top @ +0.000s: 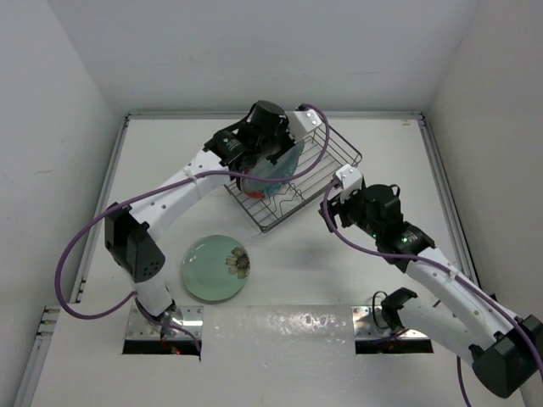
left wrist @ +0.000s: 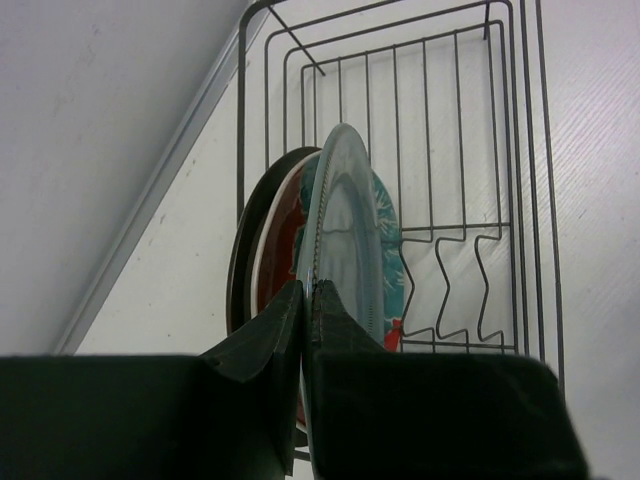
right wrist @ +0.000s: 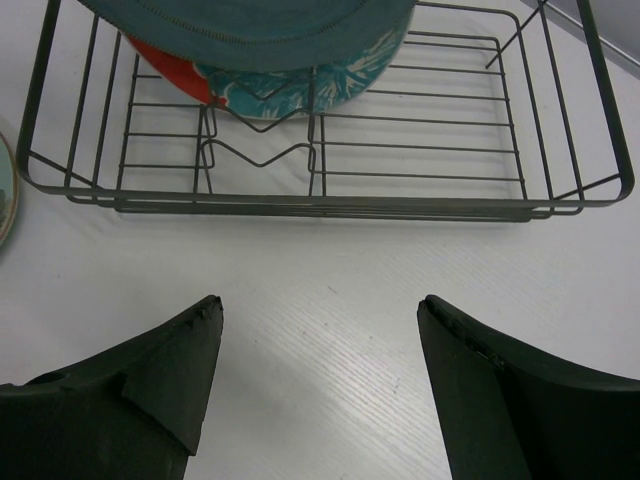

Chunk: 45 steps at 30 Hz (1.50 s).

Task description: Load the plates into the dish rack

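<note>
Teal plate (left wrist: 345, 220) upright in dish rack (right wrist: 320, 205), rim pinched by left gripper (left wrist: 308, 292); right gripper (right wrist: 320, 305) spread wide, empty.

A white table (top: 339, 280) carries a rectangular dark wire dish rack (top: 297, 193) toward the back. A round pale green plate with a brown flower (top: 216, 267) lies flat at front left.

Robotics test bench, not a kitchen: a bare white tabletop (top: 297, 271) is boxed in on three sides by plain white panel walls (top: 254, 51). Two white-and-black robot arms, left (top: 182, 191) and right (top: 450, 284), are bolted to silver metal base plates (top: 191, 318) along its near edge, trailing purple cables (top: 72, 254). The only household items are a dark wire dish rack (top: 344, 153) toward the far edge, several plates upright in it, and a pale green round plate (top: 208, 271) lying near the left arm's base.
</note>
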Tool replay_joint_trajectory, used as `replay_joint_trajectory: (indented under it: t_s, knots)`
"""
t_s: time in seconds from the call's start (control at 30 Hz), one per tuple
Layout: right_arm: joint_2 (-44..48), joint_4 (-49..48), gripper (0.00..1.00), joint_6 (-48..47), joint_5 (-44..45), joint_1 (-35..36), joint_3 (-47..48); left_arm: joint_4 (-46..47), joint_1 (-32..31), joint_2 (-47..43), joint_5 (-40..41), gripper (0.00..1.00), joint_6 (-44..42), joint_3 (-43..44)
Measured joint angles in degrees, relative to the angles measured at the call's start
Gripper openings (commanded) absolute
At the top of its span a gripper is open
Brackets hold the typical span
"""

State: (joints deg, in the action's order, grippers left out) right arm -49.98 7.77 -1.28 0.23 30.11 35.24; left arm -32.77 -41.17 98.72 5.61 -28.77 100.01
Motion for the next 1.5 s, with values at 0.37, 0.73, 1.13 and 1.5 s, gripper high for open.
replay_joint_trajectory:
  t_s: [0.37, 0.73, 1.13, 1.5]
  knots:
    - [0.9, 0.0, 0.77, 0.0, -0.8, 0.0, -0.5, 3.7, 0.0, 0.0, -2.5, 0.00, 0.1, -5.2]
    - [1.8, 0.0, 0.80, 0.0, -2.4, 0.0, -0.6, 5.3, 2.7, 2.6, -8.4, 0.00, 1.6, -6.1]
    - [1.4, 0.0, 0.83, 0.0, -4.9, 0.0, -0.6, 10.6, 3.0, 3.2, -4.8, 0.54, 0.1, -6.0]
    - [0.1, 0.4, 0.84, 0.3, -5.3, 0.0, -0.6, 1.2, 3.1, -0.9, -2.7, 0.87, 2.6, 5.0]
